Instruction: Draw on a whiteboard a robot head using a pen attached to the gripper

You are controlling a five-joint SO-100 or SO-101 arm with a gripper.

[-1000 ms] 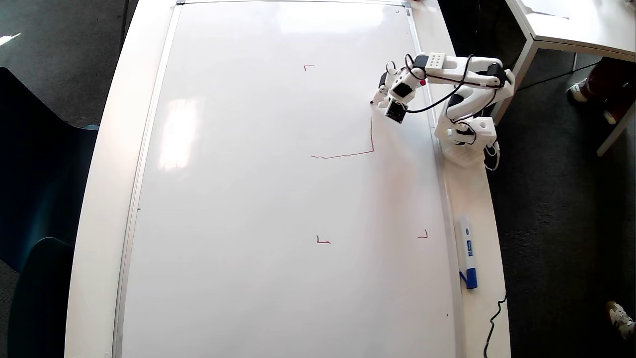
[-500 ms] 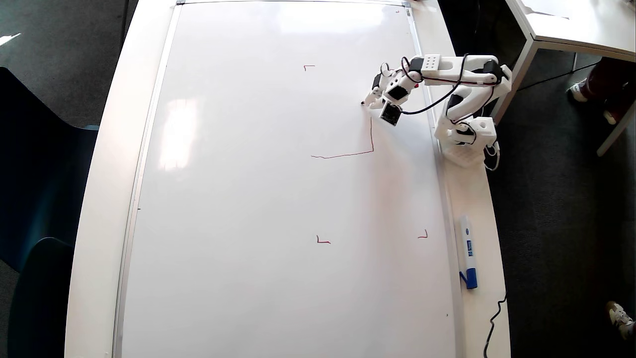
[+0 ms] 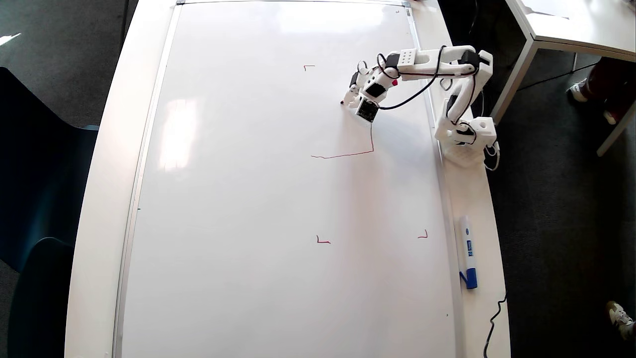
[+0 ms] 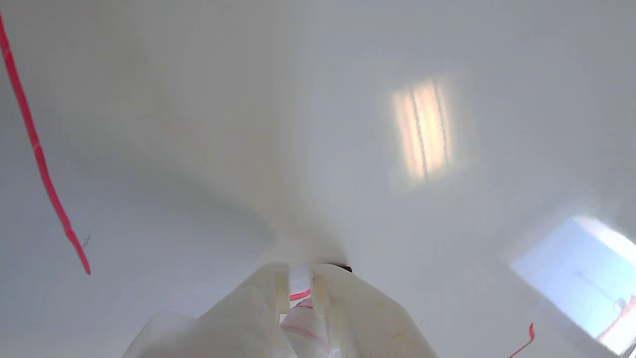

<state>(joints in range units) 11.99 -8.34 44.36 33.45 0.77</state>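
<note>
The whiteboard (image 3: 248, 199) fills the overhead view. On it is part of the robot head (image 3: 371, 144): a red vertical stroke that turns into a horizontal stroke running left. The white gripper (image 3: 351, 95) hovers over the upper right of the board, just up and left of the vertical stroke's top. It is shut on the pen (image 3: 343, 102), whose dark tip points left. In the wrist view the fingers (image 4: 268, 298) clamp the pen (image 4: 298, 294) over the board (image 4: 318, 124). The red stroke (image 4: 35, 144) runs down the left edge.
Small red corner marks (image 3: 308, 66) (image 3: 323, 241) (image 3: 423, 235) sit on the board. A white marker with a blue cap (image 3: 467, 251) lies on the table's right strip. The arm's base (image 3: 464, 136) stands there too. A second table (image 3: 571, 25) is at the top right.
The gripper and pen have swept left across the board, away from the top of the vertical stroke. A new red line shows behind the pen, between the fingers.
</note>
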